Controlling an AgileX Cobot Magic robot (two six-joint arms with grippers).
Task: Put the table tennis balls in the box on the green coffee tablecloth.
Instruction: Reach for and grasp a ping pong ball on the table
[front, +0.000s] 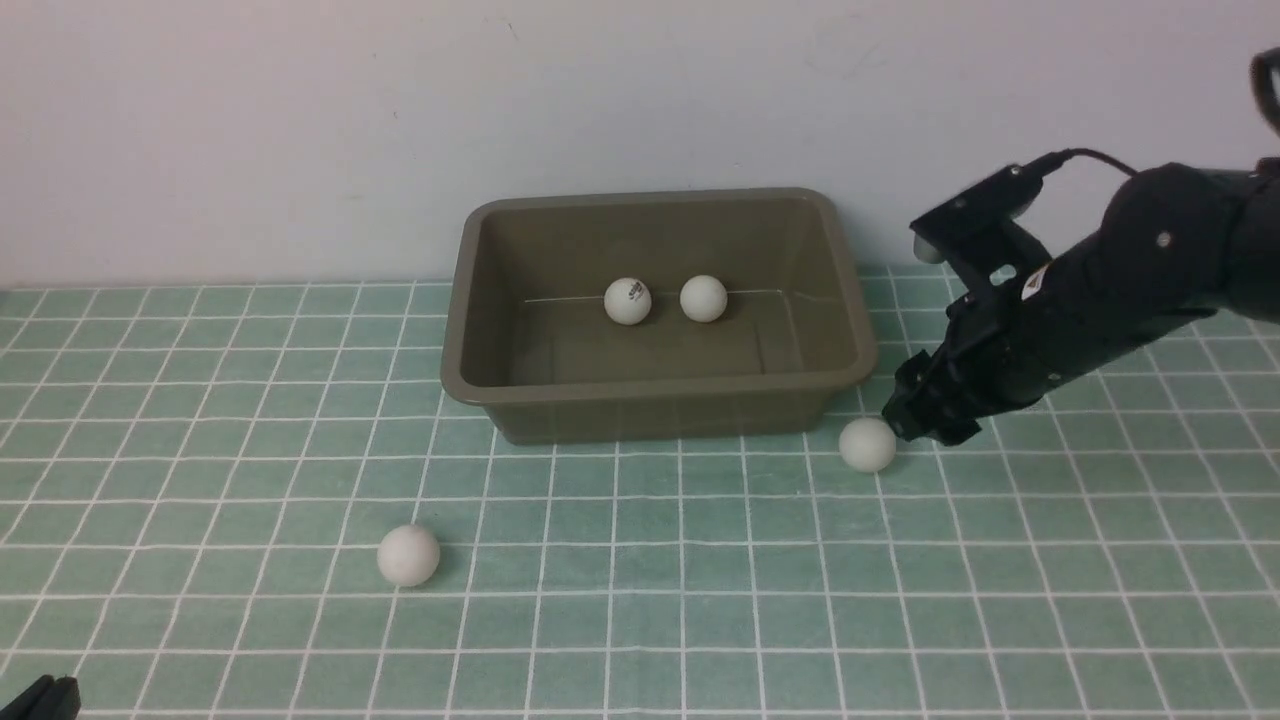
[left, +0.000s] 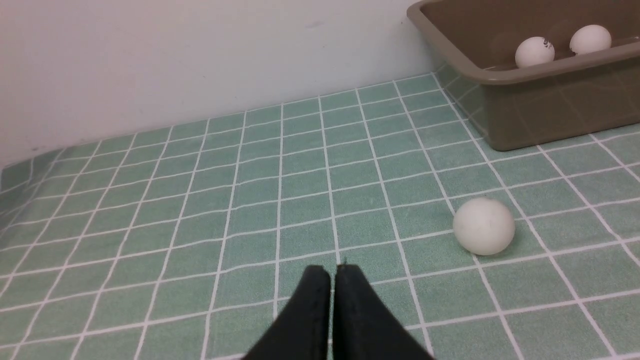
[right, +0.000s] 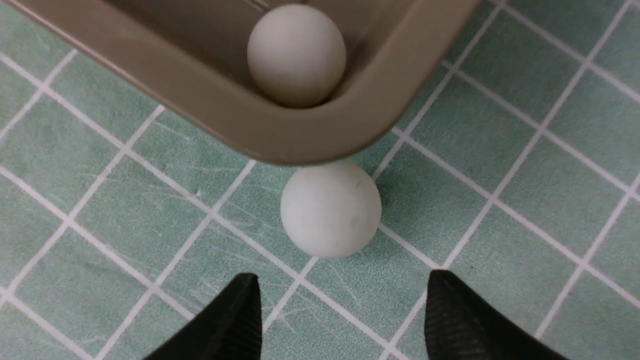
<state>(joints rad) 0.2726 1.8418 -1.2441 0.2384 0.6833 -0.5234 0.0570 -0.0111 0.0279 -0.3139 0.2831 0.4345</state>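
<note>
Already past halfway: on the one green cloth covering the surface, the single box holds what look to be three of five balls, leaving two outside. Of the two claws, the right claw is spread wide and empty, its tips just short of a ball resting against the box's near right corner. The left claw is pinched closed on nothing. A second loose ball lies well apart, near left. Inside, a marked ball and a plain ball sit by the far wall. A third ball, hidden from the front, nestles in the near right corner.
</note>
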